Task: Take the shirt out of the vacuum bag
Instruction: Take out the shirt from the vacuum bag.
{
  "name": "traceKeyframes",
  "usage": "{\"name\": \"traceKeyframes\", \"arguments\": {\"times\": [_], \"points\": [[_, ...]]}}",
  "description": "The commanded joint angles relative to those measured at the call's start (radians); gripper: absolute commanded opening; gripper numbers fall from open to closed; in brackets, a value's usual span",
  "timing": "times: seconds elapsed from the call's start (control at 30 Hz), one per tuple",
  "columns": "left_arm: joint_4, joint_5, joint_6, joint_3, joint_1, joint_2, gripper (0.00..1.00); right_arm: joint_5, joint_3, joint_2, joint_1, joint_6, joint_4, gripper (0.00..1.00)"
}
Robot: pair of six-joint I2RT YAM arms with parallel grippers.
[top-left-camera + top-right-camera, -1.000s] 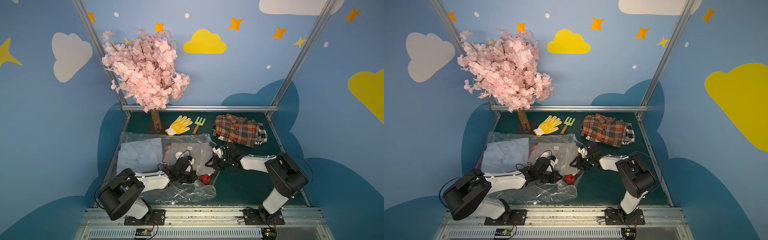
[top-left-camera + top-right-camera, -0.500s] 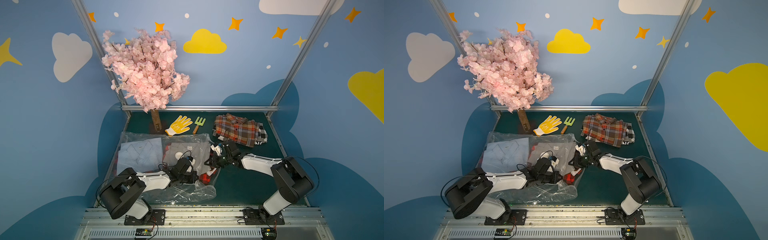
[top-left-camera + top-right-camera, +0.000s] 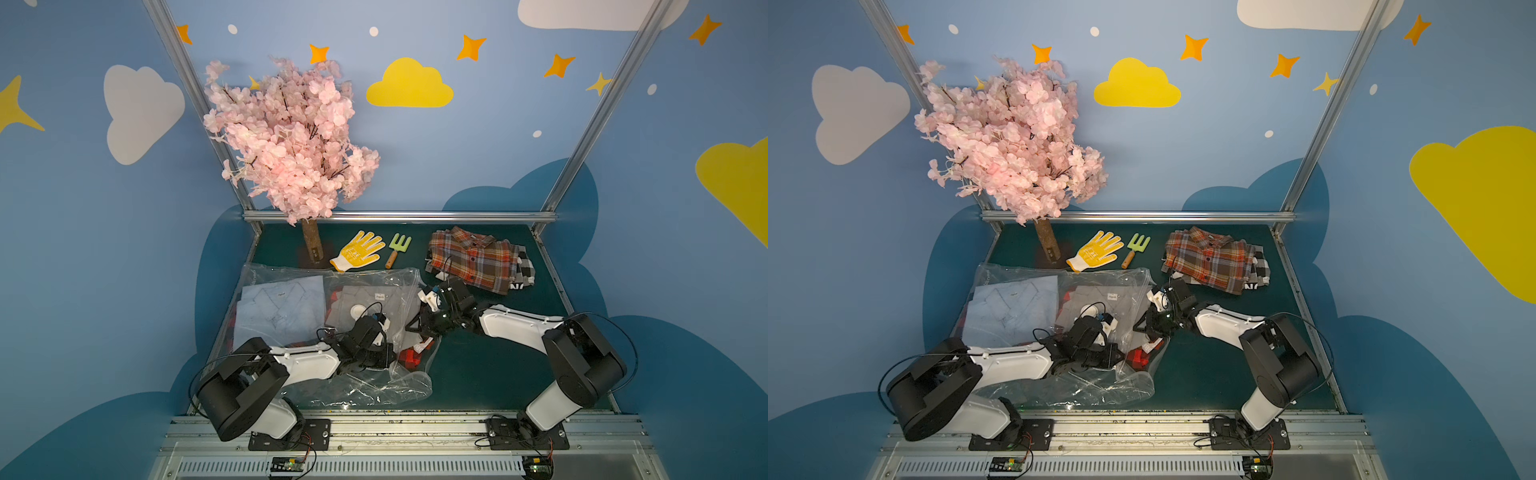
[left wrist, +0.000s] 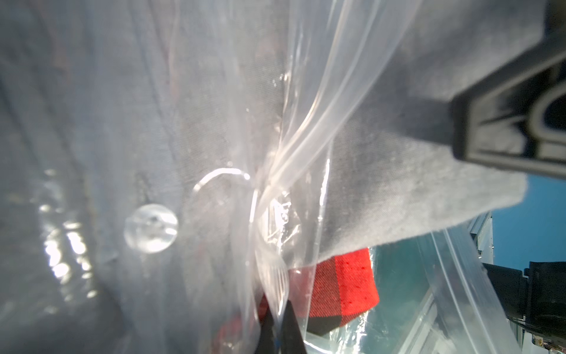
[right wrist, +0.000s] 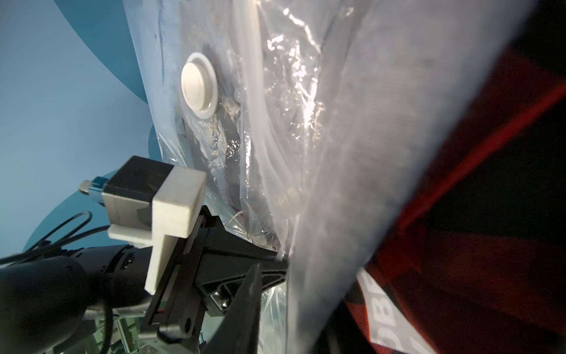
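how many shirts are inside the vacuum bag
3: light blue shirt on the left, grey shirt in the middle, red checked shirt by the opening; more may hide underneath.

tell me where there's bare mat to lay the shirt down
Freest: green mat right of the vacuum bag, in front of the plaid shirt pile, though the right arm crosses it. A narrow strip lies between the garden fork and that pile. The left half is under the bag; glove and tree trunk crowd the back.

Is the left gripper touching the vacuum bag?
Touching. In the left wrist view the left gripper is shut on a fold of the vacuum bag, with clear film pinched between its jaws.
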Motion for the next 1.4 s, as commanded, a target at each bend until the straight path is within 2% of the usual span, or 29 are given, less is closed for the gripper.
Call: {"name": "traceKeyframes", "arguments": {"times": [0.0, 0.13, 0.33, 0.6, 0.83, 1.03, 1.2, 1.37], "points": [[-0.062, 0.011, 0.014, -0.001, -0.010, -0.005, 0.02, 0.007, 0.020, 0.018, 0.010, -0.017, -0.028, 0.34], [-0.064, 0.010, 0.014, 0.002, -0.010, 0.002, 0.03, 0.003, 0.022, 0.043, 0.013, -0.015, -0.012, 0.29], [-0.110, 0.007, 0.016, 0.023, -0.010, -0.024, 0.02, 0.000, 0.040, 0.054, 0.016, -0.011, -0.015, 0.00], [-0.255, -0.088, 0.048, 0.069, 0.006, -0.134, 0.03, 0.028, 0.139, -0.057, 0.025, -0.074, -0.195, 0.00], [-0.326, -0.111, 0.057, 0.081, 0.059, -0.212, 0.03, 0.013, 0.188, -0.132, 0.028, -0.099, -0.239, 0.00], [-0.348, -0.111, 0.069, 0.093, 0.089, -0.244, 0.03, -0.022, 0.254, -0.145, 0.027, -0.133, -0.250, 0.00], [-0.358, -0.103, 0.073, 0.102, 0.102, -0.252, 0.03, 0.006, 0.329, -0.102, 0.020, -0.175, -0.362, 0.00], [-0.359, -0.098, 0.074, 0.089, 0.105, -0.254, 0.03, 0.025, 0.247, -0.101, 0.019, -0.142, -0.347, 0.00]]}}
